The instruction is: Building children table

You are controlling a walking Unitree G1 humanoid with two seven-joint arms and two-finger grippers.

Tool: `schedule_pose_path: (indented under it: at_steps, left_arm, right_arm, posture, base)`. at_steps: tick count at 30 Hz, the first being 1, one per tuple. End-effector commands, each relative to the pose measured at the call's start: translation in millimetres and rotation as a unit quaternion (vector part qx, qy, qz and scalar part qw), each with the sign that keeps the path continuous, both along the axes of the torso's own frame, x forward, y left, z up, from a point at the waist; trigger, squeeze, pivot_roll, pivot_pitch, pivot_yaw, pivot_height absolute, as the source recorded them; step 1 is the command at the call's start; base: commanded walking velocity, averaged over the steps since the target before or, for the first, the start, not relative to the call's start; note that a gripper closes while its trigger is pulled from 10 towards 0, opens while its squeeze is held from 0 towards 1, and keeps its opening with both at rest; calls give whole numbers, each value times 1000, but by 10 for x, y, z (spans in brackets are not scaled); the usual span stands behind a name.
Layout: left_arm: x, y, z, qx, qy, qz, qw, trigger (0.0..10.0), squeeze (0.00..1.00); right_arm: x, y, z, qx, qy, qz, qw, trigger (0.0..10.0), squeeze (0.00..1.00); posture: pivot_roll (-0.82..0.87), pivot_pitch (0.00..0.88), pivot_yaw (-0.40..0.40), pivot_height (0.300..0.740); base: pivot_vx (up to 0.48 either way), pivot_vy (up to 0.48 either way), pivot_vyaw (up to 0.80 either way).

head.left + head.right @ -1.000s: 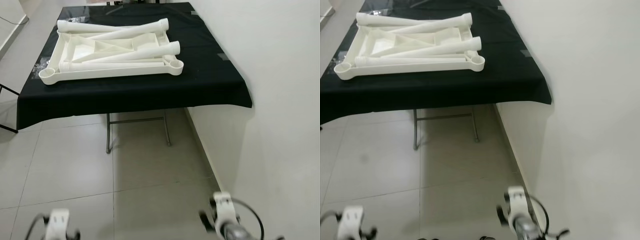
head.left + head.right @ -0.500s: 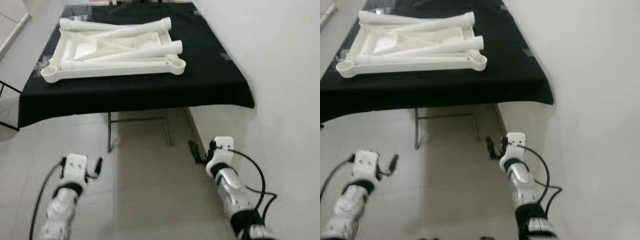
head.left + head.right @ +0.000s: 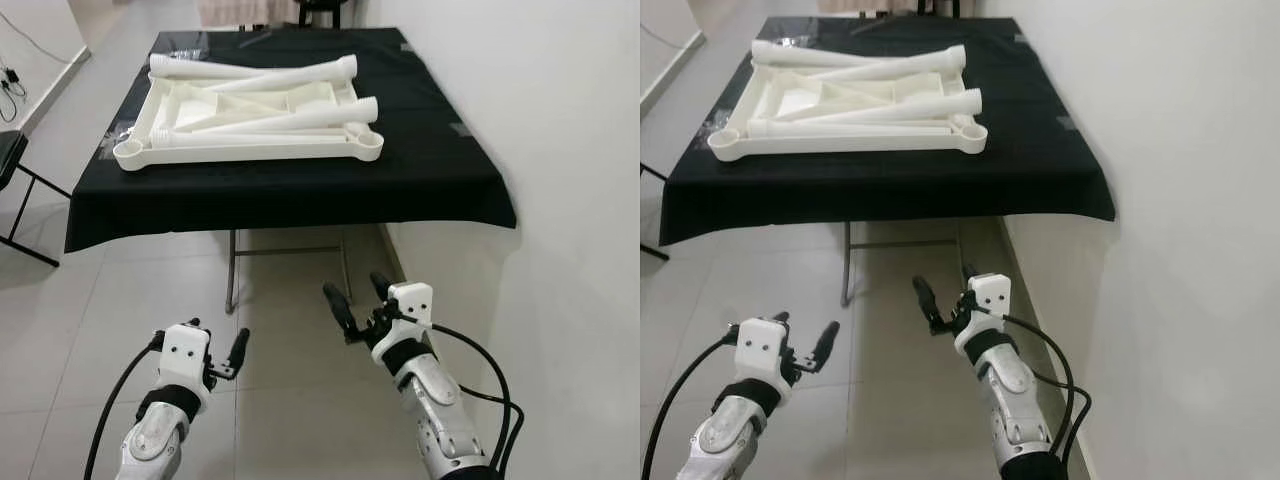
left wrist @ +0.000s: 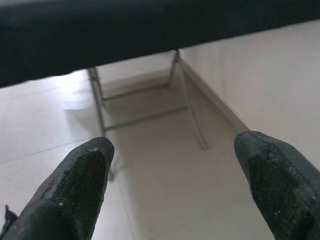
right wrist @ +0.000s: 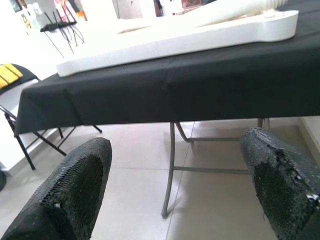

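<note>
children table parts (image 3: 250,110) lie on the black-draped bench (image 3: 440,170), long axis crosswise, ahead of and above both claws; right claw (image 3: 352,300) nearer, left claw (image 3: 222,352) lower, both spread wide and empty.

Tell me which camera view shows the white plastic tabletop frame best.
The left eye view: the white tabletop frame lies whole on the black-covered table, loose legs resting across it. The right eye view shows the same scene. The right wrist view catches only its near edge from below; the left wrist view shows just the cloth's underside edge.
</note>
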State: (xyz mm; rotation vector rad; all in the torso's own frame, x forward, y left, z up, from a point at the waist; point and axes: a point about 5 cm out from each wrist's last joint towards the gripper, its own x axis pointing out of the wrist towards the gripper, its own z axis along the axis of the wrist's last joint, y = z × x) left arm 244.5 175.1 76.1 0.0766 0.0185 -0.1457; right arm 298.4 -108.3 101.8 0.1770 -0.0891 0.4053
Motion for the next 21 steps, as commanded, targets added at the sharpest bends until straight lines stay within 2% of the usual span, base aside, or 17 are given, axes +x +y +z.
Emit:
schedule_pose_path:
  at_steps: [1, 2, 3, 9, 16, 21]
  left_arm:
    - [-18, -12, -6, -2, 10, 0, 1000, 10000, 0]
    - [77, 23, 98, -6, -2, 12, 1000, 10000, 0]
    - [111, 30, 135, -10, -6, 16, 1000, 10000, 0]
    - [255, 35, 281, -23, -24, 24, 999, 10000, 0]
    - [360, 32, 405, -35, -39, 35, 998, 10000, 0]
    - [355, 29, 429, -42, -44, 47, 997, 10000, 0]
  right_arm:
    - [-7, -16, -18, 9, 13, -1, 1000, 10000, 0]
    - [73, -37, 18, -5, 20, -14, 1000, 10000, 0]
    - [97, -44, 42, -7, 22, -17, 1000, 10000, 0]
    - [175, -89, 144, -6, 17, -20, 1000, 10000, 0]
    - [256, -162, 280, -18, -1, -28, 999, 10000, 0]
    - [268, -195, 320, -34, -8, -30, 999, 10000, 0]
  posture:
    - [50, 75, -8, 740]
    - [51, 61, -16, 740]
    - [52, 58, -16, 740]
    - [48, 41, -37, 740]
    - [27, 44, -44, 740]
    - [19, 47, -60, 740]
  base:
    - [0, 0, 0]
    - [0, 0, 0]
    - [0, 0, 0]
    - [0, 0, 0]
    - [0, 0, 0]
    - [0, 0, 0]
